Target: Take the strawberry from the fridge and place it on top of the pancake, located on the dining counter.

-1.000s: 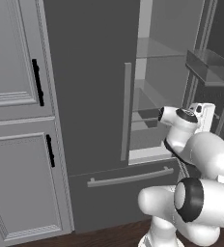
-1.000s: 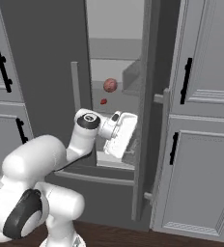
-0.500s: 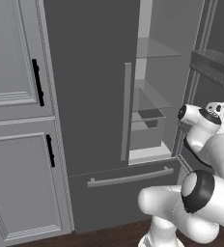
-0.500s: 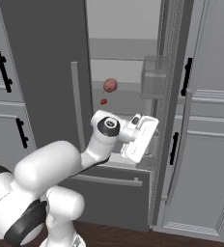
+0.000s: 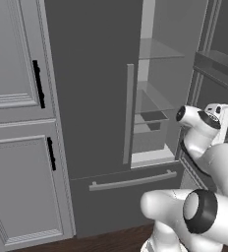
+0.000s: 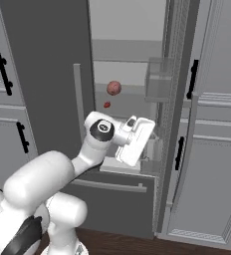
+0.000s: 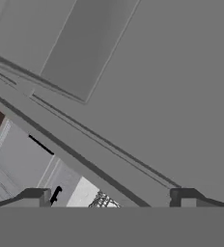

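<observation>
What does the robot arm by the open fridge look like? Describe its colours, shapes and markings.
The arm is glossy white, built of fat rounded segments with dark grey and black rings at the joints. A round black cap marks the wrist. The gripper has a flat white boxy hand and two small, dark grey, squared fingertips.

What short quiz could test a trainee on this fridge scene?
1. True or false: the gripper holds the strawberry.
2. Which fridge door stands open? A. left B. right C. neither
3. Fill in: the strawberry sits on a ____ inside the fridge.

Key: 1 false, the gripper is open and holds nothing; 2 B, seen from the front; 3 shelf.
</observation>
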You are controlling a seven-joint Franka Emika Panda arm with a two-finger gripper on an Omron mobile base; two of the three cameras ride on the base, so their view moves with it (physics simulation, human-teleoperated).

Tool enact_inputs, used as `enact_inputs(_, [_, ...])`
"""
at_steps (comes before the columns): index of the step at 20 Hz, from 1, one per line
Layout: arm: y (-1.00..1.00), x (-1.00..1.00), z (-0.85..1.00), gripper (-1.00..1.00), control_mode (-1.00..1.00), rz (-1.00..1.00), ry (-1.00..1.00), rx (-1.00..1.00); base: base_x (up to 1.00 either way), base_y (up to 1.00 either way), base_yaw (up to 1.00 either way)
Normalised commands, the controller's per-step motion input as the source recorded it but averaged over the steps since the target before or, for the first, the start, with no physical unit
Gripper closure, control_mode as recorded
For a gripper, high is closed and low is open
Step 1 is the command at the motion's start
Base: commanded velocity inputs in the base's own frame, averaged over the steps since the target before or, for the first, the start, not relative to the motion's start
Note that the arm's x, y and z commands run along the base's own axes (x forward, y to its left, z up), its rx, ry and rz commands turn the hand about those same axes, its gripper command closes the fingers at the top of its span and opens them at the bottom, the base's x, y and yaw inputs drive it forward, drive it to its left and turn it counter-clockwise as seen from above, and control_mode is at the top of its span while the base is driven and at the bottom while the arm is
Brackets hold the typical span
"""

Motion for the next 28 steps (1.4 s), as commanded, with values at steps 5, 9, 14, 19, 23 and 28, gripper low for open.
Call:
enact_inputs(5, [0.82,-0.24,0.19,-1.00,-1.00,0.05,-0.05,0.00,0.00,0.00,0.00])
enact_inputs(9, [1.00,-0.01,0.00,-1.00,-1.00,0.00,-0.13,0.09,0.00,0.00,0.00])
enact_inputs(14, [1.00,0.00,0.00,-1.00,-1.00,0.00,-0.25,0.33,0.00,0.00,0.00])
enact_inputs(19, [1.00,0.01,-0.01,-1.00,-1.00,-0.08,-0.22,0.62,0.00,0.00,0.00])
enact_inputs(23, [0.94,0.03,0.00,-1.00,-1.00,-0.19,-0.33,0.72,0.00,0.00,0.00])
enact_inputs(28, [0.78,0.17,0.00,-1.00,-1.00,-0.21,-0.35,0.72,0.00,0.00,0.00])
